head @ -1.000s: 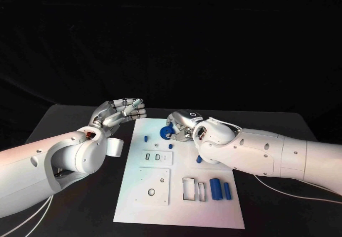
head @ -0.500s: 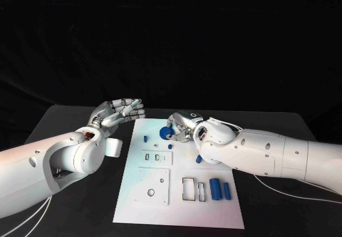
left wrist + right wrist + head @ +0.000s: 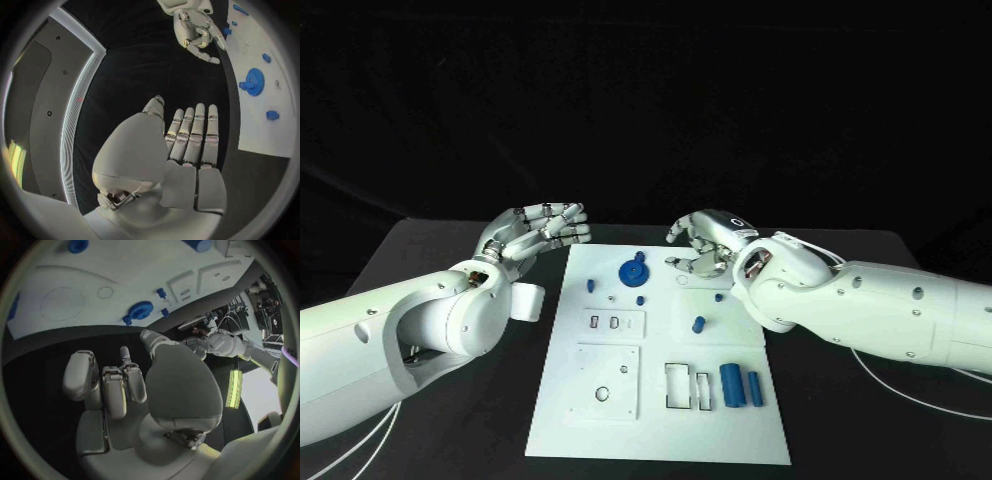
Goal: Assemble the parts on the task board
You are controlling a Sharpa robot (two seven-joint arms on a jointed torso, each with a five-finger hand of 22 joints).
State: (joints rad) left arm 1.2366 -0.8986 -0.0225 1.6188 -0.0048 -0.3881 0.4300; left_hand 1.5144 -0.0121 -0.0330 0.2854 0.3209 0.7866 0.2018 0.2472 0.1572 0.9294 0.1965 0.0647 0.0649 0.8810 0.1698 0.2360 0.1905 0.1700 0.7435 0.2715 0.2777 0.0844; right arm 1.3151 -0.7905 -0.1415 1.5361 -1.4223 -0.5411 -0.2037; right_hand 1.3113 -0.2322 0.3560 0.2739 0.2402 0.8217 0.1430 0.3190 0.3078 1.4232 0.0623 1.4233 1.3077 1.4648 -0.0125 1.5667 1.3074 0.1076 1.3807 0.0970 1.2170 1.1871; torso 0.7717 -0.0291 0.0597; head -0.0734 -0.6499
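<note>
A: Our left hand (image 3: 538, 233) hovers just off the task board's (image 3: 574, 420) far left corner, fingers straight and together, grasping nothing.

B: And the blue gear (image 3: 633, 270)?

A: We see it lying on the board near the far edge, no hand on it. Small blue pegs (image 3: 643, 299) stand close by, another small blue piece (image 3: 700, 324) sits mid-board.

B: What is left?

A: We judge most: the two blue cylinders (image 3: 743, 384) lie loose near the right edge beside open rectangular slots (image 3: 684, 384).

B: Our right hand (image 3: 711, 240)?

A: Raised over the far right corner, fingers loosely curled, released. Nothing blocks the slots.
</note>
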